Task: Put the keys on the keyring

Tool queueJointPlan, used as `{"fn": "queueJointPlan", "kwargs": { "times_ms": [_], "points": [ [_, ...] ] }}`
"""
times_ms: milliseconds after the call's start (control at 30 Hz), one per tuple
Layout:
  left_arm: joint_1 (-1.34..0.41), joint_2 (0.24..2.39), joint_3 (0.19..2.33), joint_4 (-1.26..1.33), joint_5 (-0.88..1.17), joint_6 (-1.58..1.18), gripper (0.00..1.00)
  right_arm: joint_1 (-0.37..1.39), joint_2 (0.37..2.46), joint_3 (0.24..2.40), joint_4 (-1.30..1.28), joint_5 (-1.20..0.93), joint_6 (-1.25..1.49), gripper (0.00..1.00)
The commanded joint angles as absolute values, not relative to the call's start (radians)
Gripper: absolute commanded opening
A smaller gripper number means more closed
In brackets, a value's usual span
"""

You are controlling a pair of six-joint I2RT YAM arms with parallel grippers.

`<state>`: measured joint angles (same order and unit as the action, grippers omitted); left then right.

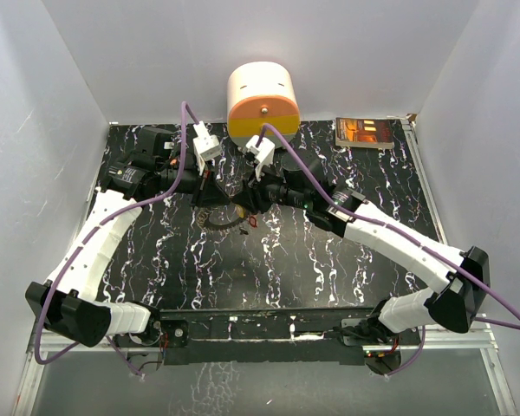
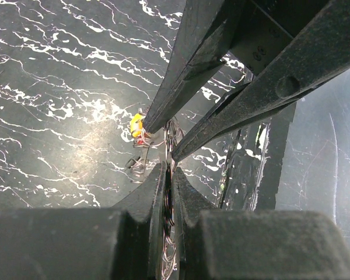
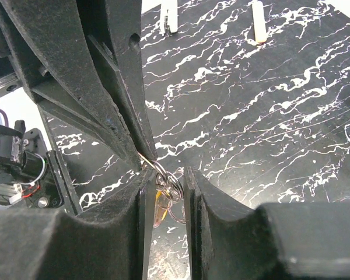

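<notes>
At the near edge of the counter (image 1: 329,260) both arm bases sit side by side. The left arm (image 1: 95,238) and right arm (image 1: 407,247) angle inward and meet over mid-counter, a bit left of centre.

Left tool (image 2: 169,170): pinched nearly closed on the thin wire of the keyring (image 3: 168,179); the wire runs down the slit between its fingers.

Right tool (image 3: 167,174): narrow gap, facing the left tool head-on, tips just beside its tips. The keyring loops sit in that gap, up off the counter between the two tools. Can't tell whether the right fingers press the ring or only flank it.

The keys (image 2: 138,129) are bunched against the ring just under the tool tips. The left wrist view shows a yellow head with a red one beside it. The right wrist view shows an amber-headed key (image 3: 160,211) hanging between the right tool's fingers. Key count unclear, too small and tangled. Can't tell which are threaded on.

In the top view the bunch is a long dark curved coil with yellow and red key heads at one end, below the tools.

At the far edge, middle: an orange-and-cream drum (image 1: 262,100). In the far right corner: a flat dark box (image 1: 364,132) with orange print.
</notes>
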<state>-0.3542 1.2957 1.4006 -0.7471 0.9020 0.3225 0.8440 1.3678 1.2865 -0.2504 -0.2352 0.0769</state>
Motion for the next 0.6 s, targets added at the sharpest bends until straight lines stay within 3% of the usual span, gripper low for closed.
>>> {"fn": "queueJointPlan", "kwargs": {
  "times_ms": [0, 567],
  "points": [
    [-0.354, 1.251, 1.423, -0.743, 0.985, 0.329, 0.00, 0.839, 1.328, 1.324, -0.176, -0.150, 0.041, 0.30],
    [-0.353, 1.254, 1.421, -0.744, 0.986, 0.331, 0.00, 0.839, 1.279, 1.309, -0.132, -0.200, 0.057, 0.32]
  ]
}}
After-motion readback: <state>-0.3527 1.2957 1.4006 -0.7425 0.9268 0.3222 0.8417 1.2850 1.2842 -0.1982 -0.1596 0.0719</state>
